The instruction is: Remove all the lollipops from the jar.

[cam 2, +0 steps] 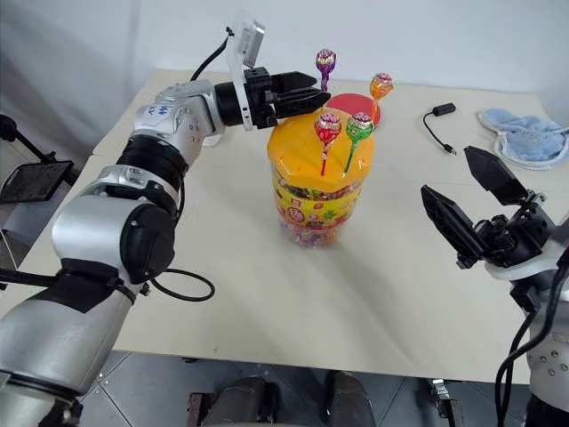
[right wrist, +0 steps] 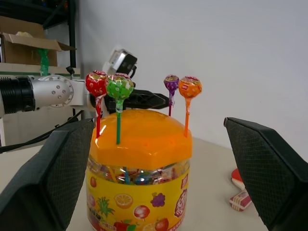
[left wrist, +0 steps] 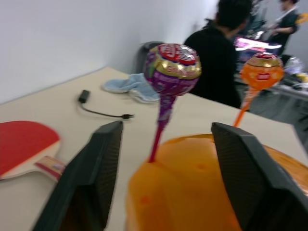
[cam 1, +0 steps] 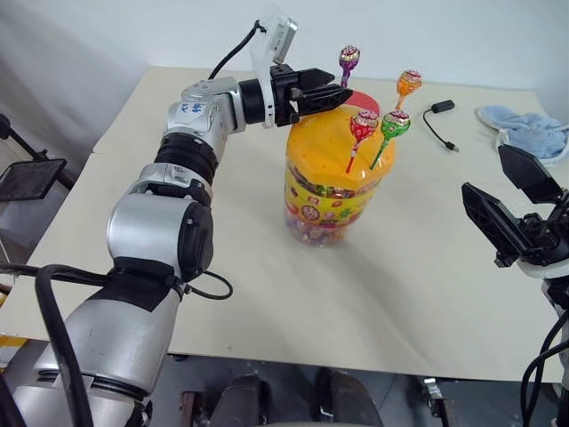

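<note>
No legible text — jar label band shows fruit pictures only.

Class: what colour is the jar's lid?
Yellow-orange faceted lid of the clear plastic jar; the right wrist view shows it best.

Lab or office workspace; plain white walls; beige table; person seated at lit screens; cardboard box on shelving.

I see my left claw spread wide, the purple lollipop's stick rising between its fingers from the jar's orange lid. An orange lollipop stands beyond. On the surface lie a red paddle, a black cable and a blue cloth; a person sits behind.
</note>
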Controlling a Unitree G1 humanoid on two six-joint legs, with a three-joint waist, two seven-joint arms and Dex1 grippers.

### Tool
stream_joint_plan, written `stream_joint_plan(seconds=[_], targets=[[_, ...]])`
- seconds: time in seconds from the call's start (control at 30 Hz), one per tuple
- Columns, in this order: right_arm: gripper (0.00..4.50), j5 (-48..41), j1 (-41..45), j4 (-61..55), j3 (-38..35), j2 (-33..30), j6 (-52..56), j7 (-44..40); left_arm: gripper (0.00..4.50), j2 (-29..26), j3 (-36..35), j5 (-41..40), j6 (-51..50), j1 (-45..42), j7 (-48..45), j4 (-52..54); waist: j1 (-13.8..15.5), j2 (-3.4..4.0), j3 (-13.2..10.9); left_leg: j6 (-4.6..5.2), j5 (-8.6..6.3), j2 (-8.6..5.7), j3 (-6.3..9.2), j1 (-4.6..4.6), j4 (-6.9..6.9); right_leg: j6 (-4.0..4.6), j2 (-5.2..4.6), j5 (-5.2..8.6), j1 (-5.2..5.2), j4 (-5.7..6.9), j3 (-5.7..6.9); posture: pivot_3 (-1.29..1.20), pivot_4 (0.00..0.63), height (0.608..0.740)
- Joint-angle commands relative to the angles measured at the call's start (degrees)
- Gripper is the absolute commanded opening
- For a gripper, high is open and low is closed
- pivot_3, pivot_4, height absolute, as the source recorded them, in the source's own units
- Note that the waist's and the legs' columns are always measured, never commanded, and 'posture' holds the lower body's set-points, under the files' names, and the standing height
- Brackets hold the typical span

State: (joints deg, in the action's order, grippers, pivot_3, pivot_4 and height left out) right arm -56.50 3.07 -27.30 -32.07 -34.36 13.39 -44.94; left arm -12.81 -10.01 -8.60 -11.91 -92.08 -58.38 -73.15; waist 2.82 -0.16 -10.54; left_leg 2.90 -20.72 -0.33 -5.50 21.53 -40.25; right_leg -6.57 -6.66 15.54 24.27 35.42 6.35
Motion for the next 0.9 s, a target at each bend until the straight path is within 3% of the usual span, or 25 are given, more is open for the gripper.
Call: stream_joint_plan(seconds=[0.03,0.23,0.33,0.57,0.6,0.73,0.83,0.9], targets=[[4.5,-0.93,-0.55,-2.43,-1.65,0.52,-1.45,0.42,3.01,1.47,0.15,0.5,0.02,-2.54,0.91,-0.64,0.11,0.0,0.0,0.0,0.0,0.0,0.0,0.0,0.0,0.0,0.0,0.0,0.0,0.0,0.0,0.0,0.15,0.74],[4.5,-0.57,-0.78,-2.66,-1.45,0.93,-1.7,0.64,3.01,3.17,-0.43,0.68,0.93,-3.19,3.82,-1.35,0.25,0.0,0.0,0.03,-0.01,-0.01,0.0,0.01,-0.02,-0.01,-0.01,0.0,0.0,0.0,0.0,0.0,0.15,0.74],[4.5,-0.57,-0.91,-2.8,-1.28,0.91,-1.84,0.82,2.39,3.43,-0.85,0.32,0.83,-3.48,3.58,-1.52,0.25,0.0,0.0,0.03,-0.01,-0.01,0.0,0.0,-0.02,-0.01,-0.01,0.0,-0.01,0.0,0.0,0.0,0.15,0.74],[4.5,-0.34,-1.08,-2.79,-0.85,1.12,-2.32,1.06,0.2,3.46,-1.35,0.3,0.83,-3.49,3.47,-1.48,0.25,0.0,0.0,0.03,-0.01,-0.01,0.0,0.0,-0.02,-0.01,0.0,-0.01,-0.01,0.0,0.0,0.0,0.15,0.74],[4.5,-0.15,-0.91,-2.68,-0.65,1.23,-2.48,1.06,0.07,3.36,-2.15,-0.54,0.48,-3.73,3.16,-1.4,0.25,0.0,0.0,0.03,-0.01,-0.01,0.0,0.0,-0.02,-0.01,0.0,-0.01,-0.01,0.0,0.0,0.0,0.15,0.74],[4.5,0.42,-0.27,-2.39,0.04,1.84,-2.9,1.16,0.07,2.16,-9.84,-7.88,-2.93,-5.94,2.1,-1.04,0.0,-0.01,0.0,0.03,-0.01,0.0,0.0,0.02,-0.02,-0.01,0.0,-0.01,0.0,-0.01,0.0,0.0,0.15,0.74],[4.5,0.84,-0.22,-2.33,0.69,2.59,-3.28,1.12,0.07,-1.29,-17.24,-14.79,-5.57,-7.41,1.22,-0.36,-0.69,-0.01,-0.01,0.03,-0.01,0.02,0.0,0.03,0.0,-0.01,0.01,-0.01,0.04,-0.01,0.0,0.0,0.15,0.74],[4.5,0.93,-0.17,-2.42,0.99,2.97,-3.52,1.1,0.07,-4.06,-18.51,-15.85,-7.63,-6.97,0.92,0.17,-1.37,-0.01,0.0,0.02,0.0,0.03,-0.01,0.03,0.04,-0.01,0.01,-0.01,0.07,0.0,0.0,0.0,0.15,0.74]])
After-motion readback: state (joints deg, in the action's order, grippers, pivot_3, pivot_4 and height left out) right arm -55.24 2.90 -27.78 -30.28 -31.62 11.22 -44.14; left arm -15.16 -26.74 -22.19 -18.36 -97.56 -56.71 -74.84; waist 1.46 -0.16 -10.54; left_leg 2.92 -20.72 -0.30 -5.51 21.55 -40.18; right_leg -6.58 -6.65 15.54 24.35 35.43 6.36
